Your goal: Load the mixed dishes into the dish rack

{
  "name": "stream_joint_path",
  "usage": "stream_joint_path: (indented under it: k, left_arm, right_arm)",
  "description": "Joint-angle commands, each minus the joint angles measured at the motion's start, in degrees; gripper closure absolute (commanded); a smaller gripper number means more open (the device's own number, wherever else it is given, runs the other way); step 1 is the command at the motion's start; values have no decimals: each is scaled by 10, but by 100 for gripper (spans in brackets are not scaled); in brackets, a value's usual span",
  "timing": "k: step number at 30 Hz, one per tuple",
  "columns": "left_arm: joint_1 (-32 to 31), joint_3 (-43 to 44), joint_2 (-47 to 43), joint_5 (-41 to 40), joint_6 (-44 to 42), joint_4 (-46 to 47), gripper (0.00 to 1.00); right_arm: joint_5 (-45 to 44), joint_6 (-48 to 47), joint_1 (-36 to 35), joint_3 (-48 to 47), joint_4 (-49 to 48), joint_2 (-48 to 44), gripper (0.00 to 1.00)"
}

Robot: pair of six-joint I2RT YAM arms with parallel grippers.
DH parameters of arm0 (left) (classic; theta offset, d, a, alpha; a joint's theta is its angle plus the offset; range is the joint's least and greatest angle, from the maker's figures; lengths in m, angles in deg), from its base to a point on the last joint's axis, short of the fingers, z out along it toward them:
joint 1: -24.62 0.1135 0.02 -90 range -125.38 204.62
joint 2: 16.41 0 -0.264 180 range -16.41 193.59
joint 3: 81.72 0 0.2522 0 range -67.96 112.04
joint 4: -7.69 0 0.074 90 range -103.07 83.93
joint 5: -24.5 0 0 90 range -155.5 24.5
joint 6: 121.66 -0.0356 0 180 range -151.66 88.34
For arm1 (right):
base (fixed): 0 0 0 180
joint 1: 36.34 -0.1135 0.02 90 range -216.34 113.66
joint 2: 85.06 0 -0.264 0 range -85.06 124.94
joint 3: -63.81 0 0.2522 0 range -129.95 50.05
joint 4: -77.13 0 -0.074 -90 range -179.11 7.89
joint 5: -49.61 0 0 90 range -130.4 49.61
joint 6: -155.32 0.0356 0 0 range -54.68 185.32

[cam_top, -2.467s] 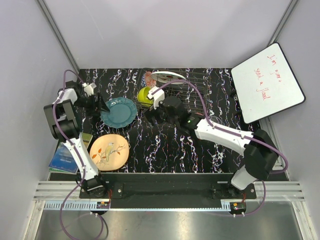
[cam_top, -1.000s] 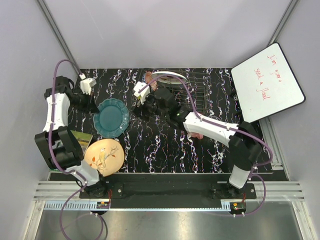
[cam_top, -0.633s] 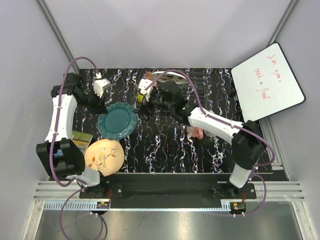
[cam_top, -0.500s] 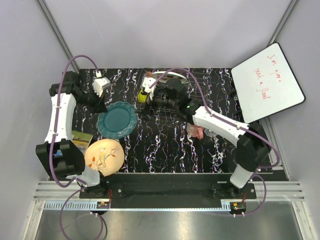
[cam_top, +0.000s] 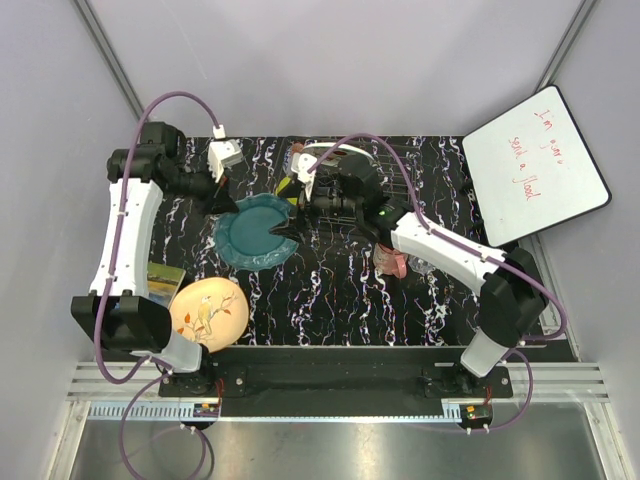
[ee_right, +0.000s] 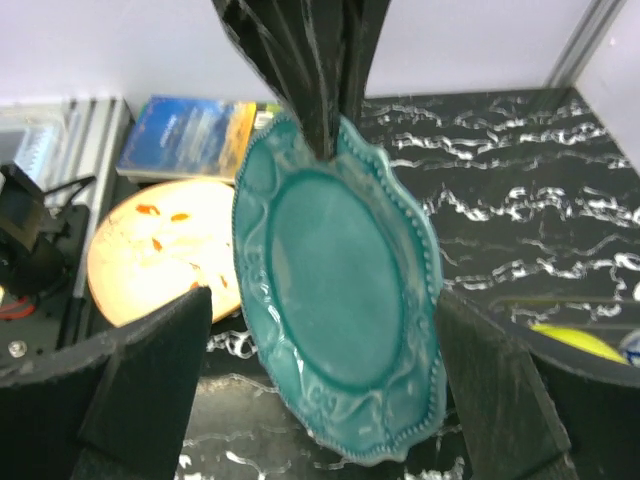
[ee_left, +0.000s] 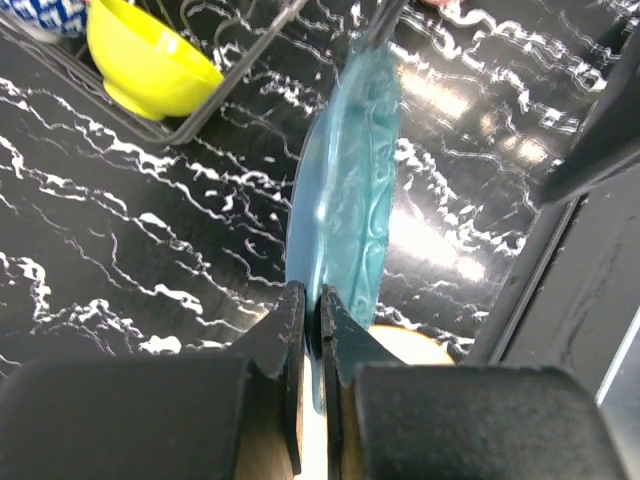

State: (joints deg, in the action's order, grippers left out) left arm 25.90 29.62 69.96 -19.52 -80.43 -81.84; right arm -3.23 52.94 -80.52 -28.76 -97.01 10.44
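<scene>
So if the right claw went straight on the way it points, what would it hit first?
The teal plate, most likely: the shut left gripper holds it tilted, straight ahead of the open right gripper.

Teal plate (cam_top: 252, 232), tilted, near dish rack (cam_top: 396, 178)

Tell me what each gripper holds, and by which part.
Left gripper pinches the teal plate by its rim, plate tilted on edge. Right gripper is open around the plate, holding nothing.
</scene>
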Motion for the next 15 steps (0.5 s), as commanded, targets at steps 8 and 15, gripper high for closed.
stream_joint_path:
  k: [8,15]
  left_arm:
    - [-10,75,-9,97,25,-8,100]
    - [-9,63,-9,97,18,-17,100]
  right_arm:
    - [-10,12,7,12,-19,25,4]
    - [-106,-37,13,20,-32,22,4]
